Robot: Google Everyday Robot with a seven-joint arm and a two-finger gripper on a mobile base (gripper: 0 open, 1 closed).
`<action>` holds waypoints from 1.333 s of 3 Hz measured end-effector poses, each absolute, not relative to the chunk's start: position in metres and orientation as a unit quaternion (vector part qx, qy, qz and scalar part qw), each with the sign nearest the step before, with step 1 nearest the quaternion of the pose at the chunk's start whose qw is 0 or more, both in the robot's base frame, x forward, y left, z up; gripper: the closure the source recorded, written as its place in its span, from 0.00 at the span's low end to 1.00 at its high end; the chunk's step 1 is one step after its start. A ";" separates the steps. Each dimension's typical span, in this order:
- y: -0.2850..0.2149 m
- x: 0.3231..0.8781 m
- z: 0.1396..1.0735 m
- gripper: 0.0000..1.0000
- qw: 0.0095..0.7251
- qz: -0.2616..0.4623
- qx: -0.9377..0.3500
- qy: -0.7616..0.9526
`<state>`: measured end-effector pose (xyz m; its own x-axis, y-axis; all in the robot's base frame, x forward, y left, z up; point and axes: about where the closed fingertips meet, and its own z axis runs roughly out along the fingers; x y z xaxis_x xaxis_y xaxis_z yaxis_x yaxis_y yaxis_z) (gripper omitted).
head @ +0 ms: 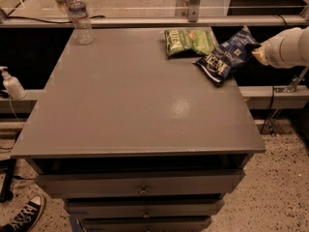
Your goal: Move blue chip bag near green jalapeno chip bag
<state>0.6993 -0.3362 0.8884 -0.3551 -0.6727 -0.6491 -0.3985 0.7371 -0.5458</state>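
The blue chip bag lies at the table's far right edge, its lower end on the grey tabletop and its upper right end raised. It sits just right of the green jalapeno chip bag, nearly touching that bag's right end. My gripper, on the white arm reaching in from the right, is shut on the blue bag's raised end.
A clear water bottle stands at the table's far left corner. A spray bottle sits on a ledge to the left. Drawers run below the tabletop. A sneaker lies on the floor at lower left.
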 end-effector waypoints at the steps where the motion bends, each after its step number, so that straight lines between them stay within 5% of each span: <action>1: -0.330 0.718 0.876 1.00 0.465 -0.145 -0.328 0.809; 2: -0.317 0.737 0.862 1.00 0.467 -0.136 -0.331 0.809; 4: -0.306 0.753 0.851 0.59 0.459 -0.132 -0.334 0.812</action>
